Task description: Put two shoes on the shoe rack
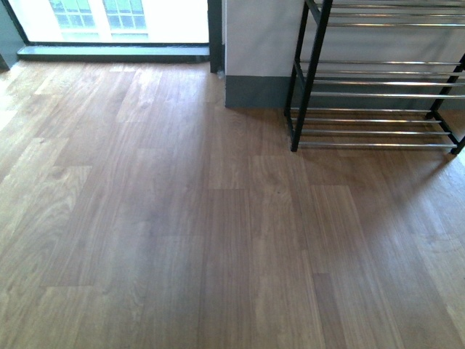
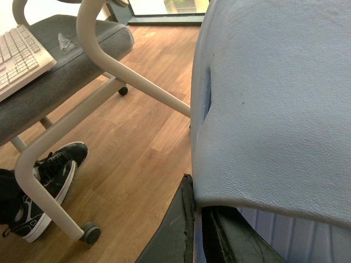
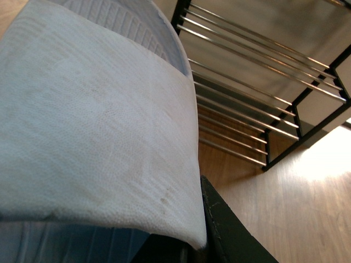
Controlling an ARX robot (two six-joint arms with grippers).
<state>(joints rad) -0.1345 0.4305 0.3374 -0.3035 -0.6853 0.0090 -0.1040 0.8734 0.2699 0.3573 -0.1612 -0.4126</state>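
Two pale blue slides are in hand, one per arm. In the left wrist view a slide [image 2: 274, 98] fills the right half, and my left gripper [image 2: 198, 205] is shut on the edge of its strap. Another slide [image 3: 93, 120] covers most of the right wrist view, with my right gripper [image 3: 192, 233] shut on its strap edge. Beyond that slide stands the shoe rack [image 3: 241, 116], black-framed with chrome rods, above the wood floor. The front view shows the shoe rack [image 1: 378, 95] at the far right against the wall. Neither arm nor slide appears in that view.
An office chair with a grey seat [image 2: 82, 55], a white tubular frame [image 2: 49, 142] and a caster [image 2: 90, 233] stands near the left arm, a keyboard [image 2: 19, 52] on it. A person's black sneaker [image 2: 52, 181] rests under it. A window [image 1: 109, 18] is far left.
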